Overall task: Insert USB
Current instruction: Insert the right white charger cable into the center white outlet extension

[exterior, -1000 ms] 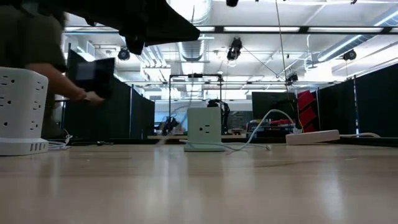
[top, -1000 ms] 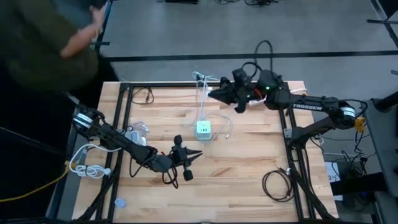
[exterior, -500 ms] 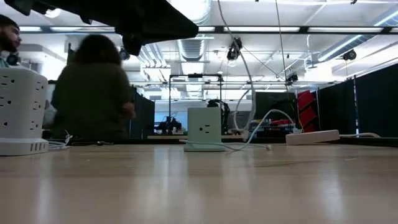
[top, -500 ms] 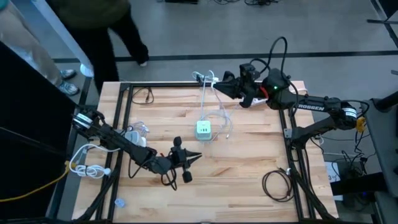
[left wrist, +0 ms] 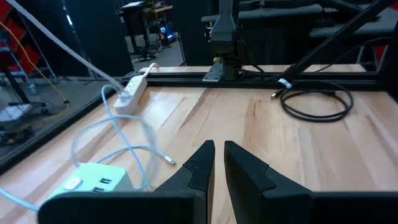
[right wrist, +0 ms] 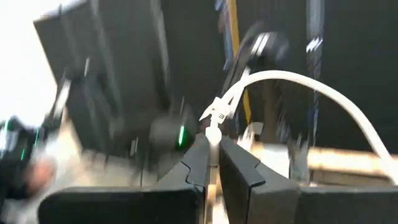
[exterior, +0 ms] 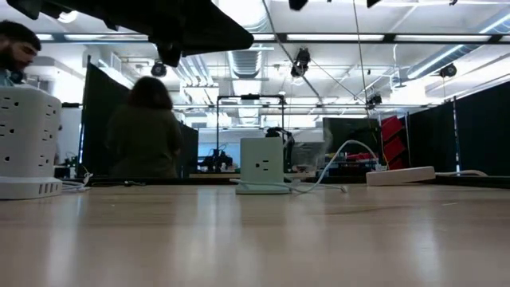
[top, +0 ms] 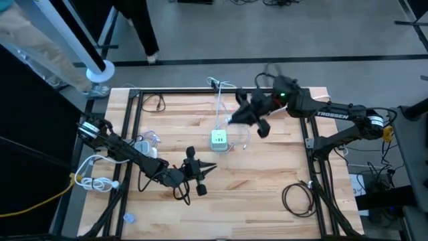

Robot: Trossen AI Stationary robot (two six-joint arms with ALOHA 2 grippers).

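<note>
The table (top: 261, 181) at the centre of the high view is pale, matt, grained wood planks. On it, the charger block (top: 219, 139) looks smooth pale-green plastic, its white cable (left wrist: 118, 134) glossy. A coiled black cable (top: 297, 199) at lower right looks rubbery.

- The word "TROSSEN" is printed in white capitals along the forearm of the right arm (top: 334, 115), as seen in the high view.
- Apart from a dark character like a "3" on the small white tag at the right gripper's fingertips, no other lettering, label, number or sign can be read on anything else in the four views.
</note>
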